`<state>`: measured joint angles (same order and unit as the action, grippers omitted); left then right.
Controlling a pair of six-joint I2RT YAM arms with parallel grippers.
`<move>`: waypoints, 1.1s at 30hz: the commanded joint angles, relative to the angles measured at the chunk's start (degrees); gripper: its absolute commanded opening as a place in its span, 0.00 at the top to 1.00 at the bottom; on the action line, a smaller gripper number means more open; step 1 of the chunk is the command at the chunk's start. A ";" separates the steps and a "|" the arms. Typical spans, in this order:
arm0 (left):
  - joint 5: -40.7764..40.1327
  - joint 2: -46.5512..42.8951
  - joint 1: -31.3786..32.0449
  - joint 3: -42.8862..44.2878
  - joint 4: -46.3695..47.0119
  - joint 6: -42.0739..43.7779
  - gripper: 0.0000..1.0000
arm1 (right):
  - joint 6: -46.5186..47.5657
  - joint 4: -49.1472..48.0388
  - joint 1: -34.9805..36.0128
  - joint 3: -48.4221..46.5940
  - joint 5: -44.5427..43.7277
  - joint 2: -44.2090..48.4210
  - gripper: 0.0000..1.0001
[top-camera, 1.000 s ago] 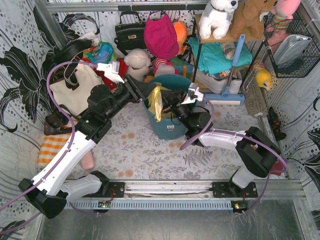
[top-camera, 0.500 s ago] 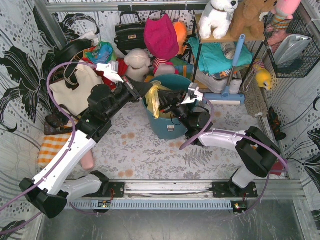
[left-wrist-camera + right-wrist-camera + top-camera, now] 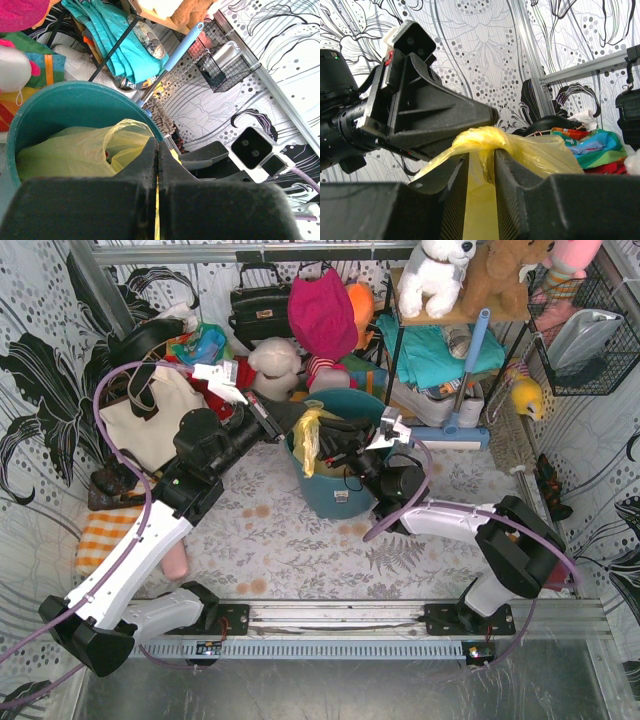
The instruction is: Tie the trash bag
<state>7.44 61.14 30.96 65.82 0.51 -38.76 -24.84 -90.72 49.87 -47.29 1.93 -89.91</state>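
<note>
Your left fingers (image 3: 156, 147) were pressed together, pinching a thin yellow strip of the trash bag (image 3: 65, 152) that ran down the seam between them. Just beyond their tips, the rest of the bag sat crumpled inside the round teal bin (image 3: 50, 100), with 1 loop of plastic standing up right in front of the tips.

Your right fingers (image 3: 481, 162) stood a little apart, and a gathered yellow neck of the bag passed down through the gap between them. You could not tell whether they pressed it. Above their tips the plastic bunched into a rounded fold, and the black body of the left arm sat just behind that fold.

From above, the 2 sets of fingers met over the bin's rim from opposite sides, the left fingers (image 3: 290, 420) and the right fingers (image 3: 335, 440) close together, with the bag (image 3: 308, 435) between them. The bin (image 3: 335, 495) stood on the patterned bench (image 3: 280, 540), directly below both sets of fingers.
</note>
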 commanded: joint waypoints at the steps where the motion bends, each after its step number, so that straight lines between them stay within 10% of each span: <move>1: 3.00 0.71 -0.19 3.01 6.20 2.82 1.00 | -2.76 -6.62 0.32 1.69 -0.77 2.79 0.71; 14: 9.94 2.08 -0.04 4.80 8.31 5.43 1.00 | -3.24 -2.17 0.32 8.50 -3.64 9.47 0.77; 23: 2.75 -1.17 -0.10 2.65 -1.35 6.88 0.65 | -1.61 -2.54 0.32 4.61 -5.75 5.47 0.99; 33: -0.79 0.54 -0.14 4.06 -7.93 9.75 0.44 | -1.88 -0.20 0.31 1.10 -7.05 1.51 1.00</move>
<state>8.23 59.90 30.96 68.64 -5.34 -31.07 -27.14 -89.80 49.87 -43.48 -4.32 -87.11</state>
